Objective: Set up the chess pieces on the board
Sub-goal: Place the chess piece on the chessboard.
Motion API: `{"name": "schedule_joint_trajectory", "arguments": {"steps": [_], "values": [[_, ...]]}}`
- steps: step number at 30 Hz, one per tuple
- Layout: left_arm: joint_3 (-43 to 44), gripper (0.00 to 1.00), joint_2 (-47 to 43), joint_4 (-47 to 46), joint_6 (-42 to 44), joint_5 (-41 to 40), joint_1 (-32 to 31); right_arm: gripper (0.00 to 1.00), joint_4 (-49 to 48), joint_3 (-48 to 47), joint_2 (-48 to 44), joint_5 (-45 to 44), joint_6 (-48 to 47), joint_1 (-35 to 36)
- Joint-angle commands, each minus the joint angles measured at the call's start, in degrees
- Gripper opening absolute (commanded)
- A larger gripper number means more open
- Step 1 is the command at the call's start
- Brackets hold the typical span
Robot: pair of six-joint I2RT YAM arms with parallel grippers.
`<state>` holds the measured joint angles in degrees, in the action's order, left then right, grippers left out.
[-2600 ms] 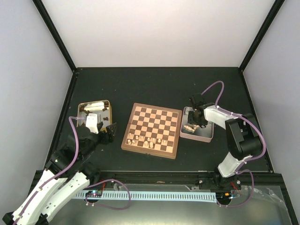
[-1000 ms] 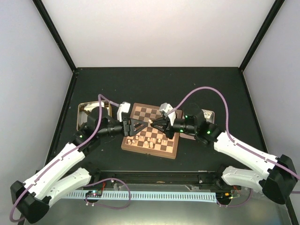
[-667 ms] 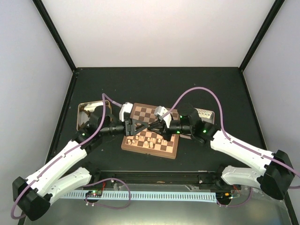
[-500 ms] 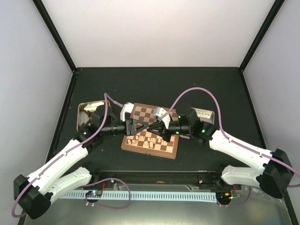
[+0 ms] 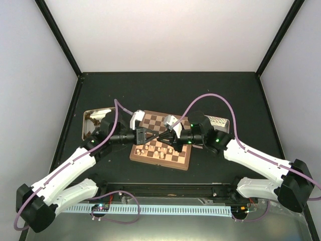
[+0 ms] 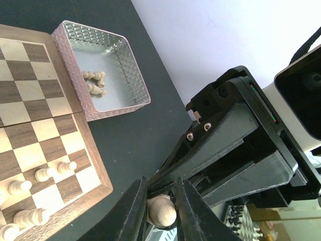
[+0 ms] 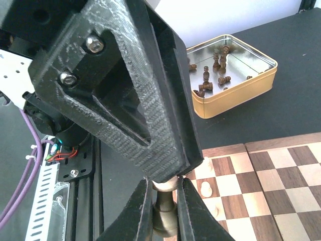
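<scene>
Pale piece gripped: left hand, right hand.

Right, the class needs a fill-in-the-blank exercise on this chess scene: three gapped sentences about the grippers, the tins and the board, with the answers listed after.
1. The left gripper and the right gripper both pinch one ____ chess piece.
2. The gold tin holds only ____ brown pieces.
3. The pink-sided tin lies ____ the board, not on it.

Missing words: pale; dark; beside.
</scene>
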<state>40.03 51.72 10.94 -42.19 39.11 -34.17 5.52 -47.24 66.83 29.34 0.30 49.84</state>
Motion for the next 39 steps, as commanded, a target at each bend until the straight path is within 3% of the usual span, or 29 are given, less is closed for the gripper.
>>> {"name": "schedule_joint_trajectory", "arguments": {"steps": [1,6,8,12,16,22,28,32,39], "values": [[1.53,0.17,0.63,0.31,1.38,2.13,0.08,0.01,-2.65,-1.67,0.46,1.06,-0.15,0.38],[1.44,0.03,0.79,0.35,2.20,2.01,0.08,0.04,-3.00,-1.41,0.59,0.35,0.65,0.38],[1.44,0.01,0.62,0.52,2.65,1.23,0.07,0.15,-2.46,-1.39,0.54,-1.42,1.68,0.42],[1.68,0.02,-0.48,3.21,4.91,-3.72,0.13,0.46,0.02,-0.50,-0.30,-5.81,3.98,0.39],[2.04,0.01,-1.46,6.23,7.82,-10.77,0.08,0.58,-0.66,3.54,-4.71,-12.74,7.28,0.25],[2.53,0.01,-0.51,8.69,10.78,-19.92,-2.49,0.63,-0.45,9.57,-14.60,-37.04,18.12,-0.35],[6.14,0.02,5.10,11.72,13.80,-33.50,-12.48,0.65,8.92,10.24,-16.45,-59.28,32.40,-1.61],[8.08,0.02,9.34,11.64,15.38,-38.86,-18.96,0.67,13.72,11.08,-15.54,-62.46,39.92,-3.67],[7.44,0.02,13.42,9.61,16.93,-44.56,-25.89,0.68,14.52,13.73,-15.25,-59.62,45.59,-7.20]]}}
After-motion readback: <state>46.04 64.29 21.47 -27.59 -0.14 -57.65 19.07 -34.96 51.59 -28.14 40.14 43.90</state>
